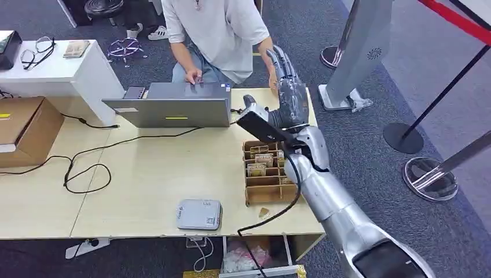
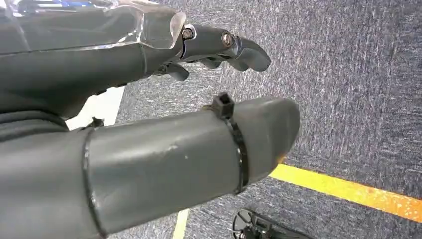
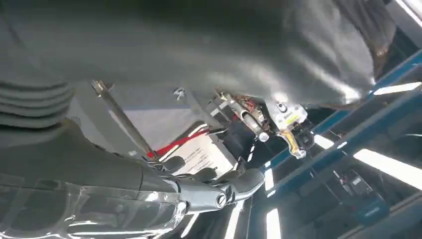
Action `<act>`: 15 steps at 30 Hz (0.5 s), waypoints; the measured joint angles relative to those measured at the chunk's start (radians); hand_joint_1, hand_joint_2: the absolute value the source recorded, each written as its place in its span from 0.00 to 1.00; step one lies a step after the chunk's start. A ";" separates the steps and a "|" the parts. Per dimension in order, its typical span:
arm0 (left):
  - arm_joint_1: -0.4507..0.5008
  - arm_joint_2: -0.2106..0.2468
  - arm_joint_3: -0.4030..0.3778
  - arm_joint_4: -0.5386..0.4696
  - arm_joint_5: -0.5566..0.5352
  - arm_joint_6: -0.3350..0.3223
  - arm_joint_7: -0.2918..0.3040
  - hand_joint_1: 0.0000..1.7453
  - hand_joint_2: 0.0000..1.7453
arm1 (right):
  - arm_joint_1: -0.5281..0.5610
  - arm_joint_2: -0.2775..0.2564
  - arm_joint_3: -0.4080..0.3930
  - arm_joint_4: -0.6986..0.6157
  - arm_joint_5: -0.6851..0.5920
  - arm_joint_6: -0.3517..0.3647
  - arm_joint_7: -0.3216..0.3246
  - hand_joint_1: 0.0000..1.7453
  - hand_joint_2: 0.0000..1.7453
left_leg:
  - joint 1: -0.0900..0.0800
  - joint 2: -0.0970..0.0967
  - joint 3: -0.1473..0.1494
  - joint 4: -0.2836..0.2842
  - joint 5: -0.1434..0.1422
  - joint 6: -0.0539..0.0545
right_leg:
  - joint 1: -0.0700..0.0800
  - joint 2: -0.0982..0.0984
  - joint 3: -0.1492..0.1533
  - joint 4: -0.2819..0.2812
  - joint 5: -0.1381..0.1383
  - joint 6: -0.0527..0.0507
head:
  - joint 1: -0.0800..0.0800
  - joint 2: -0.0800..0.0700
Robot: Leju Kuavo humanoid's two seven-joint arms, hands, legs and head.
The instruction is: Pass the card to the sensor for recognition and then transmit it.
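Right hand: the right hand [image 1: 288,87] is raised over the far right of the table [image 1: 150,174], fingers stretched straight out toward the person [image 1: 217,35] seated on the far side. No card shows between the fingers in the head view, and in the right wrist view the hand [image 3: 199,191] has fingers slightly curled with nothing plainly in them. It looks empty, though a thin card behind the palm could be hidden.
Left hand: the left hand [image 2: 149,124] hangs over carpet, thumb and fingers apart, holding nothing.
Cards: small cards [image 1: 263,159] stand on edge in the far slots of a wooden rack [image 1: 266,174] on the right side of the table, just below the raised hand.
Sensor: the grey reader [image 1: 198,214] lies flat near the table's near edge, left of the rack.
Card axis: too small to be sure; the cards seem to stand upright, faces toward the near side, long edge running left to right.
Handling: I judge a card light, thin, stiff and slick, easy to drop. Best pinched at its exposed top edge, thumb on one face, and lifted straight up.
Other: a laptop [image 1: 173,107] stands at the far side.
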 joint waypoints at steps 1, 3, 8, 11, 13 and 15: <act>0.000 0.001 0.000 0.000 0.000 0.000 -0.006 0.00 0.00 | 0.015 -0.007 -0.001 -0.025 -0.001 0.001 0.000 0.00 0.00 | 0.000 0.000 0.000 0.000 0.000 0.000 | 0.000 0.000 0.000 0.000 0.000 0.000 | 0.000 0.000; 0.000 0.003 0.000 0.000 -0.002 -0.001 -0.015 0.00 0.00 | 0.041 -0.019 -0.003 -0.062 -0.003 0.000 -0.002 0.00 0.00 | 0.000 0.000 0.000 0.000 0.000 0.000 | 0.000 0.000 0.000 0.000 0.000 0.000 | 0.000 0.000; 0.001 0.011 0.000 0.000 -0.003 0.001 -0.011 0.00 0.00 | 0.102 -0.040 -0.022 -0.145 -0.025 -0.003 -0.001 0.00 0.00 | 0.000 0.000 0.000 0.000 0.000 0.000 | 0.000 0.000 0.000 0.000 0.000 0.000 | 0.000 0.000; 0.001 0.015 0.000 0.000 -0.004 0.006 0.010 0.00 0.00 | 0.146 -0.045 -0.026 -0.203 -0.056 0.009 -0.013 0.00 0.00 | 0.000 0.000 0.000 0.000 0.000 0.000 | 0.000 0.000 0.000 0.000 0.000 0.000 | 0.000 0.000; 0.001 0.016 0.000 0.000 -0.003 0.008 0.022 0.00 0.00 | 0.181 -0.047 -0.026 -0.248 -0.087 0.030 -0.022 0.00 0.00 | 0.000 0.000 0.000 0.000 0.000 0.000 | 0.000 0.000 0.000 0.000 0.000 0.000 | 0.000 0.000; 0.002 0.016 0.005 0.000 -0.001 0.010 0.025 0.00 0.00 | 0.218 -0.047 -0.026 -0.292 -0.111 0.046 -0.032 0.00 0.00 | 0.000 0.000 0.000 0.000 0.000 0.000 | 0.000 0.000 0.000 0.000 -0.001 0.000 | 0.000 0.000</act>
